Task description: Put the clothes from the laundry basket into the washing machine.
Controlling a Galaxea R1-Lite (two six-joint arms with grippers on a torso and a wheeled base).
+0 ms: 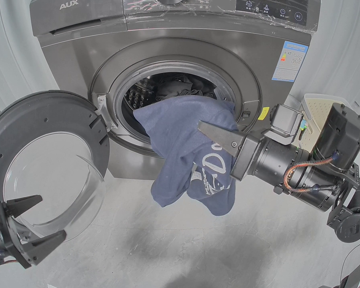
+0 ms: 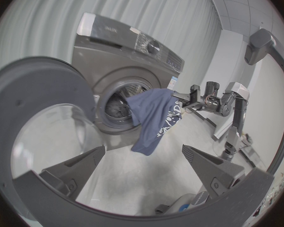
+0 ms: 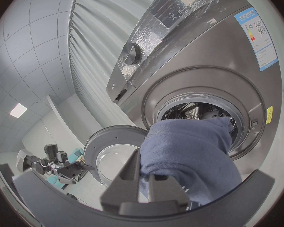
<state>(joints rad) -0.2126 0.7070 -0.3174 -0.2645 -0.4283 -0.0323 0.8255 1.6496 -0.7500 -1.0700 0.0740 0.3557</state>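
Blue shirt over washing machine rim, clamped in right pincer; left pincer apart near door.

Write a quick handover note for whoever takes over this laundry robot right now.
Left gripper: open, empty, low beside the open door.
Right gripper: shut on the blue shirt, in front of the drum opening.
Blue shirt: top edge draped over the drum rim, most of it hanging outside down the washing machine front.
Done: dark clothes lie in the drum.
Left: push the shirt fully in. Pale basket at the machine's right, contents hidden.
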